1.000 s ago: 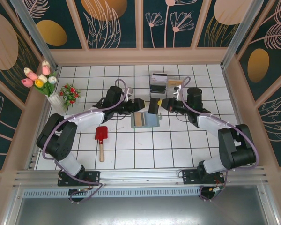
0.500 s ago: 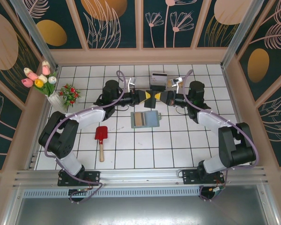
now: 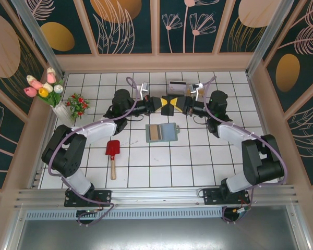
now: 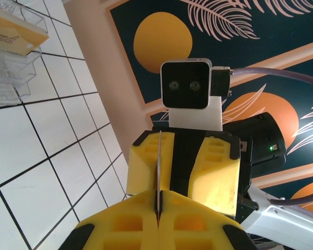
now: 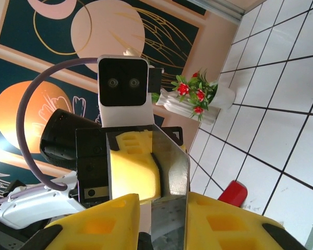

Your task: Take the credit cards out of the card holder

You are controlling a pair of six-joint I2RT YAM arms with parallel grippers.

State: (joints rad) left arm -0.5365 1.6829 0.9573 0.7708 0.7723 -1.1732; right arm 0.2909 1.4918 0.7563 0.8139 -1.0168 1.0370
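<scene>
The card holder (image 3: 170,133) lies open on the tiles, with the tan-gold credit card (image 3: 155,132) still in its left side. Behind it my two grippers meet tip to tip above the table. The dark credit card (image 3: 170,104) stands between them. My left gripper (image 4: 157,200) is shut on this card (image 4: 159,156), which I see edge-on. My right gripper (image 5: 164,202) is open around the card's other end (image 5: 172,177). The card leans on one finger and a gap shows beside the other. In the left wrist view the right gripper (image 4: 185,166) faces me.
Clear plastic boxes (image 3: 176,86) holding cards stand at the back, just behind the grippers; the boxes (image 4: 10,52) are also at the left wrist view's top left. A red toy shovel (image 3: 112,152) lies front left. A tulip vase (image 3: 48,92) and a small red flower pot (image 3: 77,104) stand at the left.
Both grippers moved from just behind the wallet toward the back and came tip to tip. The dark card, earlier at the right gripper alone, is now pinched by the left.
</scene>
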